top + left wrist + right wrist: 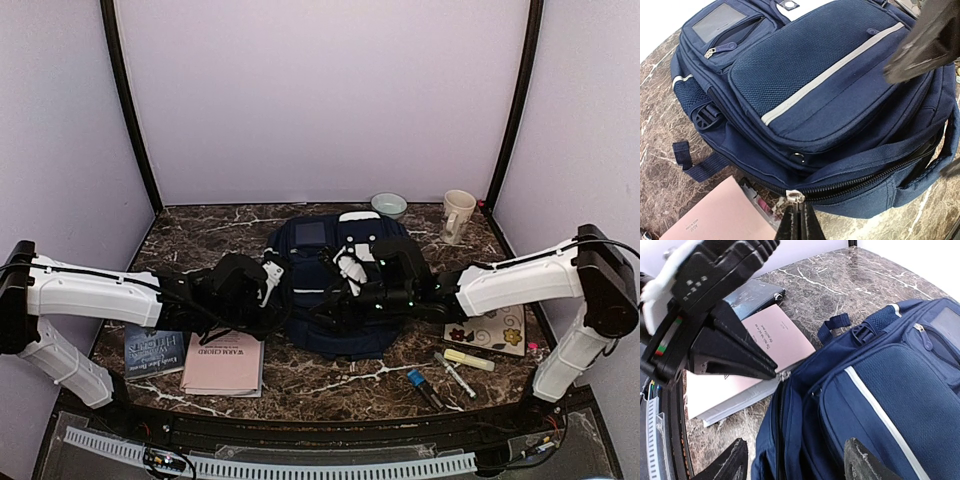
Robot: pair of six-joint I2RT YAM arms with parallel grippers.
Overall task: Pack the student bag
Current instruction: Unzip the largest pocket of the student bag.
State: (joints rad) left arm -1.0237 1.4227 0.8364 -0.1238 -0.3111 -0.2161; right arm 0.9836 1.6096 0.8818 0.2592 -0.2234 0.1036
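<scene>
The student bag (330,290) lies flat in the middle of the table, navy blue with a white stripe (830,72) across its front pocket. My left gripper (799,220) is shut on the silver zipper pull (796,196) of the main compartment, at the bag's near-left edge. The zipper to the right of the pull looks slightly parted. My right gripper (797,465) hangs open over the bag's edge, one finger (730,462) off the bag's side and the other finger (865,462) over the front pocket, with nothing between them. The right wrist view also shows the left gripper (771,371) pinching the pull.
A pink booklet (225,362) and a dark book (153,350) lie left of the bag, the booklet close to its edge. A floral notebook (490,330), a yellow highlighter (468,359) and markers (418,380) lie to the right. A mug (457,214) and a bowl (388,205) stand at the back.
</scene>
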